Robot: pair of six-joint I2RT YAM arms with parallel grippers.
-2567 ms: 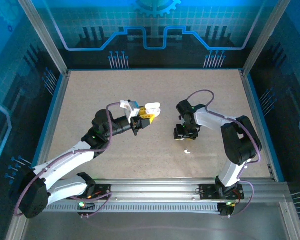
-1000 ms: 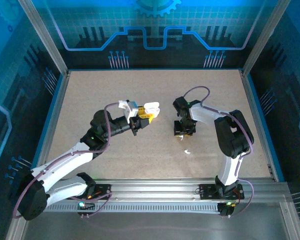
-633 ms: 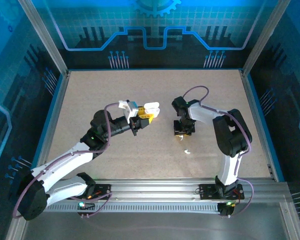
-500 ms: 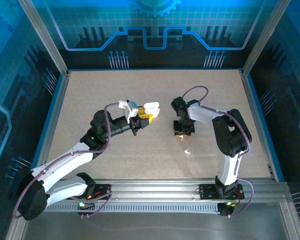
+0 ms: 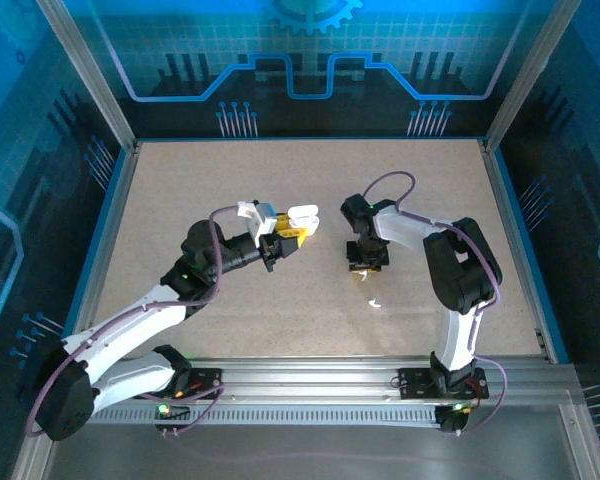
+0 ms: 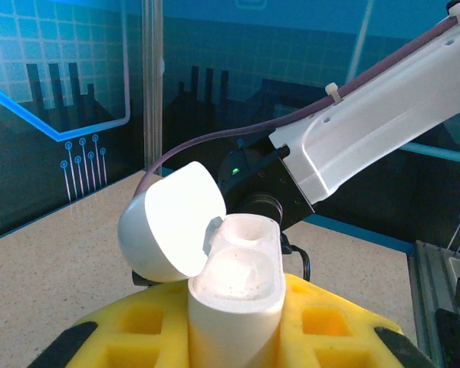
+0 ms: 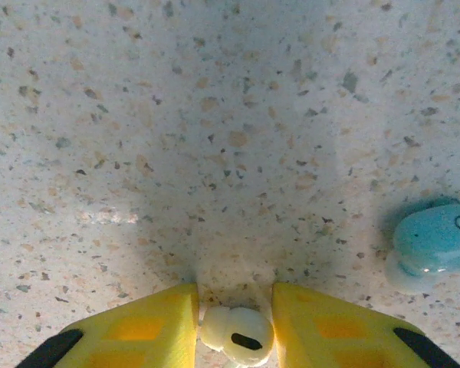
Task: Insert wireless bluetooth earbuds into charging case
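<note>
Earbud, whitish: the whitish earbud (image 7: 236, 335) is between the yellow fingers (image 7: 149, 328) of the right gripper (image 7: 234, 305), not yet gripped. Whether it touches the speckled table (image 7: 215, 115) cannot be told. It is outside the charging case, off to the case's right and nearer the arm bases.
Earbud, blue: the pale blue earbud (image 7: 437, 244) lies loose on the table just beside the right gripper, also outside the case and apart from it.
Small pale piece (image 5: 375, 303): it lies on the table to the right of the case, nearer the bases than the right gripper. It is too small to say whether it is the blue earbud.
Charging case (image 6: 238, 287): white and upright, its lid (image 6: 169, 226) swung open to one side. The farther socket shows as an open hollow. The nearer one also shows as an open, empty hollow.
Left gripper (image 6: 236, 326): its yellow fingers are pressed against both sides of the case body, holding it up off the table.
Right gripper: its jaws are part open around the whitish earbud, which sits at their tips, and they point straight down at the table to the right of the case.
Left arm (image 5: 140, 320): it stretches from its base on a slant toward the table's middle, the wrist lying nearly level and ending at the case.
Right arm (image 5: 460, 270): it rises from its base, bends sharply at the elbow and reaches back toward the case, its white forearm seen just behind the open lid in the left wrist view.
</note>
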